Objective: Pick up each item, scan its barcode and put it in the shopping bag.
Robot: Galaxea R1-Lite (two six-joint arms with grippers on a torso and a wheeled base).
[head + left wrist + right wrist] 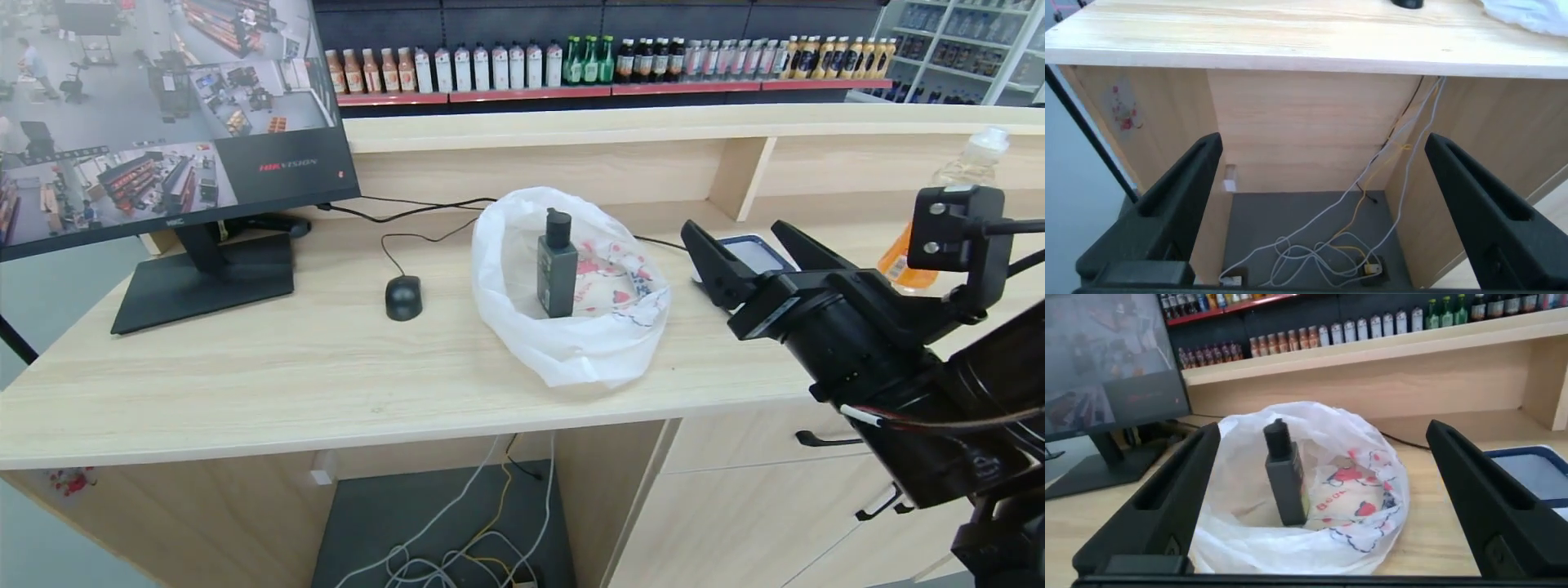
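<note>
Shopping bag (571, 343): thin, crinkled white plastic with red print, mouth open upward. It sits near the middle of the pale wood-grain counter (286, 367), close to the front edge. 1 dark rectangular bottle (558, 265) with a black pump cap stands upright inside it.

Open counter surface lies left of the bag as far as the black mouse (403, 297) and the flat base of the monitor (163, 106). A raised wooden ledge bounds the rear.

Right gripper (732, 233): black, wedge-shaped fingers, jaws spread wide and holding nothing. It is positioned just right of the bag, above a flat blue-rimmed unit (755, 251). 1 clear bottle (967, 167) of orange liquid stands farther right on the counter.

Left gripper (1323, 143): jaws spread wide, empty, just above counter height. It faces the knee recess, where loose cables (1323, 253) lie on the floor.
</note>
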